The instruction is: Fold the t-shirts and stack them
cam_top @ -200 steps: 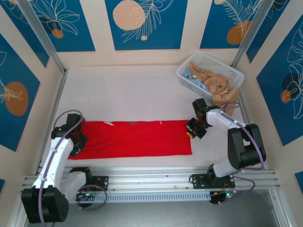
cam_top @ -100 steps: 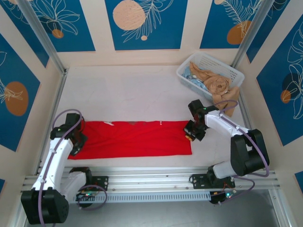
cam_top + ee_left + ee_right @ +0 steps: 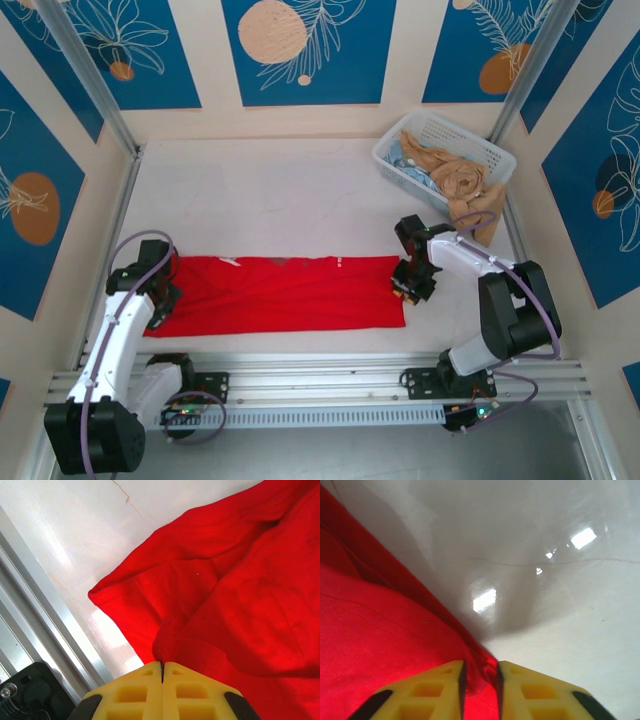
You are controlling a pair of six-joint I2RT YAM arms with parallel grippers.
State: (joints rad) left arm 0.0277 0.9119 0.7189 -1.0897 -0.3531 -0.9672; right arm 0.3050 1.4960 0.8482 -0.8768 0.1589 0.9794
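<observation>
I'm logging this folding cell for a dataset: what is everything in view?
t-shirt: one, bright red, folded into a long strip near the table's front edge
basket: one, white lattice, far right of the table
clothes: a heap, tan, in the basket, some hanging over its rim
table: one, white, under everything
wall panels: several, blue with peach prints, around the cell
left gripper: one, yellow, shut on the t-shirt's left end
right gripper: one, yellow, partly open at the t-shirt's right end

Bare white tabletop (image 3: 280, 200) lies open across the middle and far left. A white plastic lattice basket (image 3: 495, 158) heaped with tan cloth blocks the far right corner. A long bright red cloth t-shirt (image 3: 280, 295) covers the near strip, just beyond the aluminium rail (image 3: 320, 375).
</observation>
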